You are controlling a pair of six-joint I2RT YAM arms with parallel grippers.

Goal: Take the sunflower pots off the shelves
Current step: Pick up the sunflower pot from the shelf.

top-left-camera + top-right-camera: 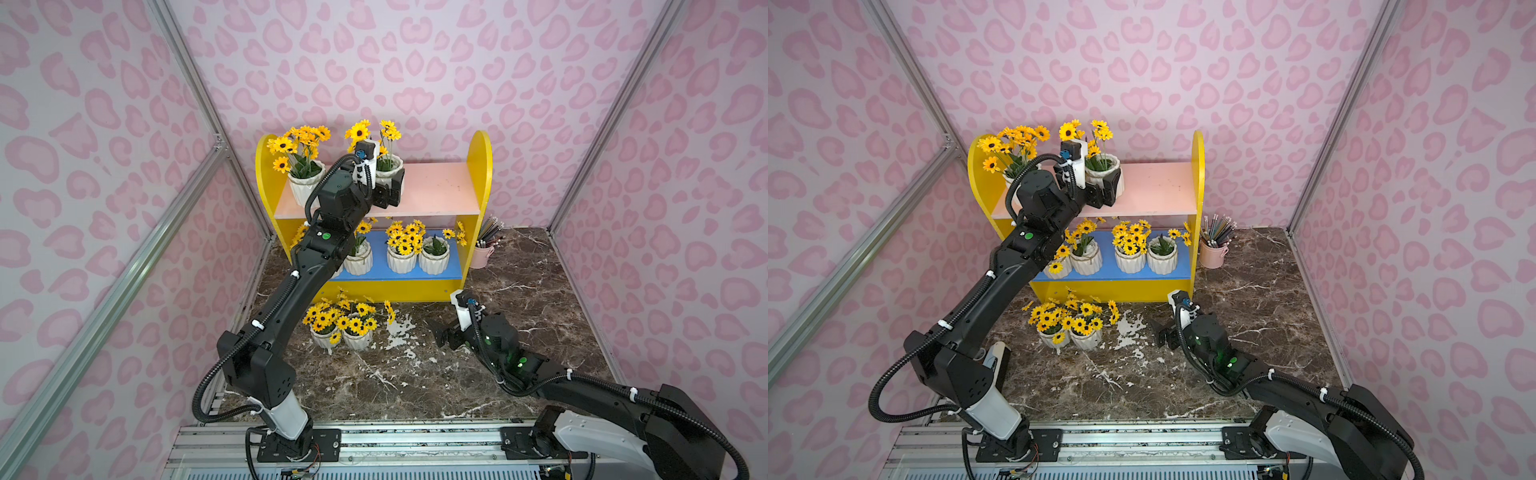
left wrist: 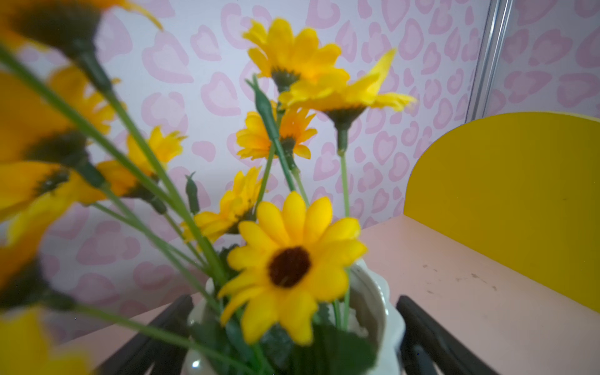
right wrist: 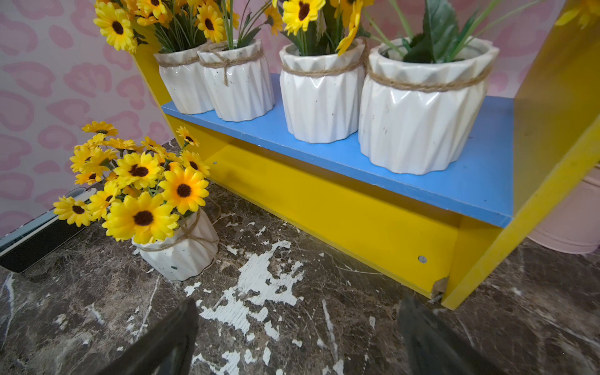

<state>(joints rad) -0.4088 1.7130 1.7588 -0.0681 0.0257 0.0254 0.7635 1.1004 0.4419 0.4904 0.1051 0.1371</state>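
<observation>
The left gripper (image 1: 392,189) had reached up to the pale pink upper board (image 1: 436,187) of the yellow shelf unit (image 1: 480,166), its jaws spread wide on either side of a white ribbed sunflower pot (image 2: 373,302). From the left wrist view, neither finger (image 2: 428,334) seemed to press the ceramic, so the pot looked bracketed, not gripped. Coming in low at the pot's body, under the stems, probably kept the blooms from being crushed. A second pot (image 1: 305,187) stood at the far end of the same board, beside the rounded side panel. Four more pots (image 1: 1130,259) lined the blue lower board (image 3: 422,181), so most of the job looked undone. Two pots (image 1: 357,338) already stood close together on the marble-patterned tabletop (image 1: 415,374) just in front of the unit, likely set there to leave the front of the shelves clear. The right gripper (image 3: 298,344) hung low over that tabletop near the unit's base, jaws apart and empty, seemingly waiting clear of the left arm. A pink cup of pencils (image 1: 482,255) stood beside the unit.
</observation>
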